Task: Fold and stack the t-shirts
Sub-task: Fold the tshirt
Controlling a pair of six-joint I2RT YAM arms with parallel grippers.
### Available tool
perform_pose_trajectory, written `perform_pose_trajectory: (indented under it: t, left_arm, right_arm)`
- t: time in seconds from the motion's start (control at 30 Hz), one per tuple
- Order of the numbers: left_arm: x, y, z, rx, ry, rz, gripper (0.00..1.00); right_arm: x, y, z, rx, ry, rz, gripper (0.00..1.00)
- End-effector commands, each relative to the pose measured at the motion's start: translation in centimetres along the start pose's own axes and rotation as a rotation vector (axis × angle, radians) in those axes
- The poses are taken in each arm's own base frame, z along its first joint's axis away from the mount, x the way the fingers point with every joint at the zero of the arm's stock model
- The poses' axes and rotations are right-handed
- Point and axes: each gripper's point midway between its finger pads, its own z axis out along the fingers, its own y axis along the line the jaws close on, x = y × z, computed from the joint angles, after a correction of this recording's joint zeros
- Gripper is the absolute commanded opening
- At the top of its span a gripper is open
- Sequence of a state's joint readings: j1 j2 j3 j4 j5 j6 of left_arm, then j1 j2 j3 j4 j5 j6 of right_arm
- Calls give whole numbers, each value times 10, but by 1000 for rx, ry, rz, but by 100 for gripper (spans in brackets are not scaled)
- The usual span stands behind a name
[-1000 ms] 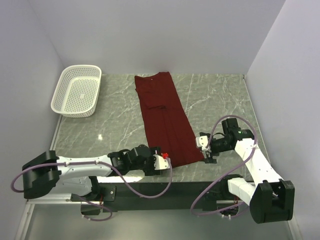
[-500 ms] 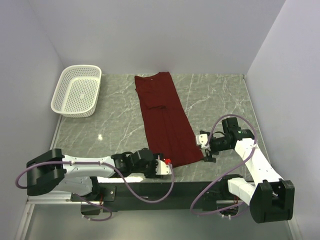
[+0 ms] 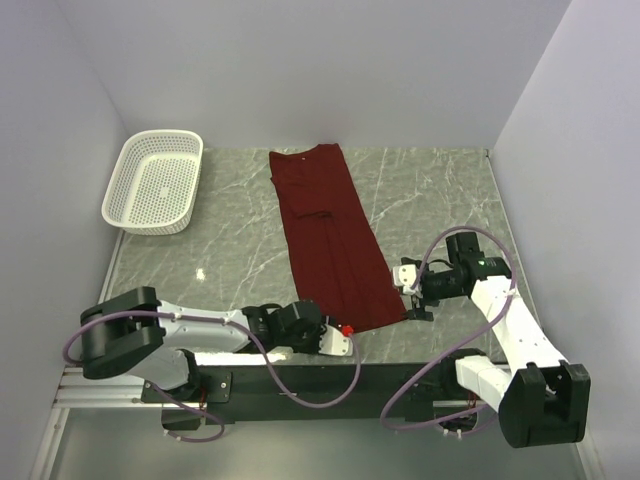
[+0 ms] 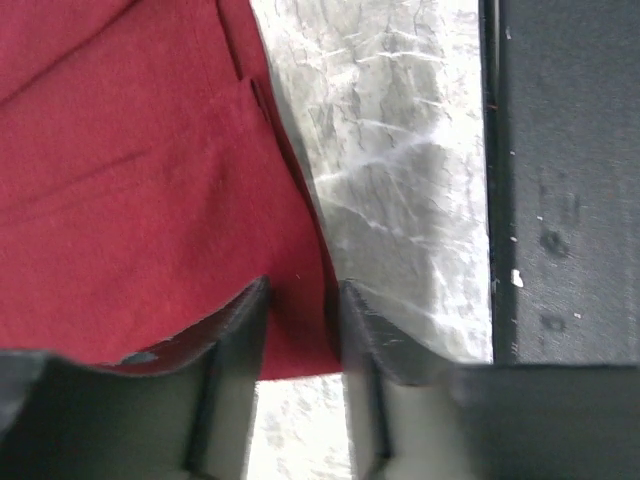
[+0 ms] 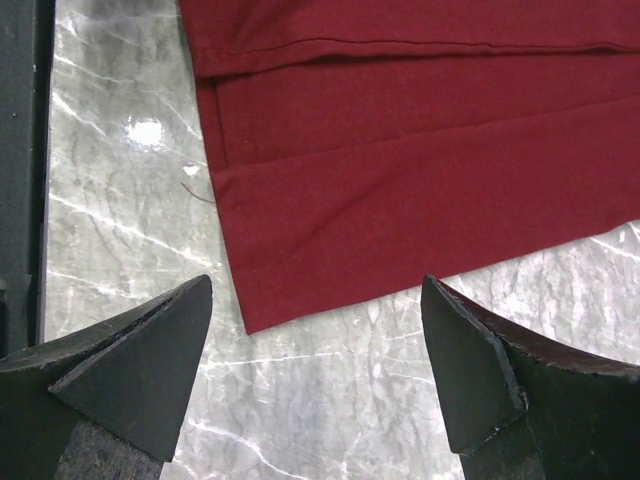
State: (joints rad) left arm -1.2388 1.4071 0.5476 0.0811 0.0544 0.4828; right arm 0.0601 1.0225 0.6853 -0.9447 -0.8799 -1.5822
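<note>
Moving mainly downward over the last second, the left gripper (image 3: 341,336) has reached the near-left corner of the t-shirt (image 3: 330,240) and drawn its fingers in. They now stand narrow, straddling the hem with cloth between them, not yet visibly pinched. Meanwhile the right gripper (image 3: 413,299) has barely shifted and hangs spread wide over the near-right corner (that corner shows between its fingertips in the wrist view). On the table (image 3: 230,250) the t-shirt lies as a long strip, its axis running from 12 toward 5 o'clock, so lifting both corners would carry them toward 12 o'clock.
</note>
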Motion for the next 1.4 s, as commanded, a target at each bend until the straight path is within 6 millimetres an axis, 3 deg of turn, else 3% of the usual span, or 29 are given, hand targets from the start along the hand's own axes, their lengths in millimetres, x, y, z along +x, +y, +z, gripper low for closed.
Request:
perform_pose_trajectory:
  t: [0.0,0.17,0.37,0.6,0.77,0.97,1.23,1.37]
  left_arm:
    - [-5,1,5,22,20,39,38]
    - [-2,2,5,20,31,45,25]
    - [1,2,-2,-5,22,40,1]
    - [-14,4,-9,-6,-34,29,0]
    - [-27,9,-12,-16,-77,11,0]
    - [-28,9,-13,-21,-87,-2,0]
    - [-28,10,-15,-25,-88,1,0]
    - [-27,9,-15,-29,-93,-1,0]
  right_arm:
    - [-12,-12,-9,38,-18,-33,91]
    - [-10,-12,-11,43,-11,-36,91]
    - [-5,-7,-9,26,-3,-35,91]
    - [-2,15,2,-94,-40,-68,91]
    - [13,29,22,-193,7,-102,89]
    - [24,33,39,-220,86,-148,87]
    - [39,33,53,-214,226,-175,70]
    - [37,35,60,-209,244,-164,63]
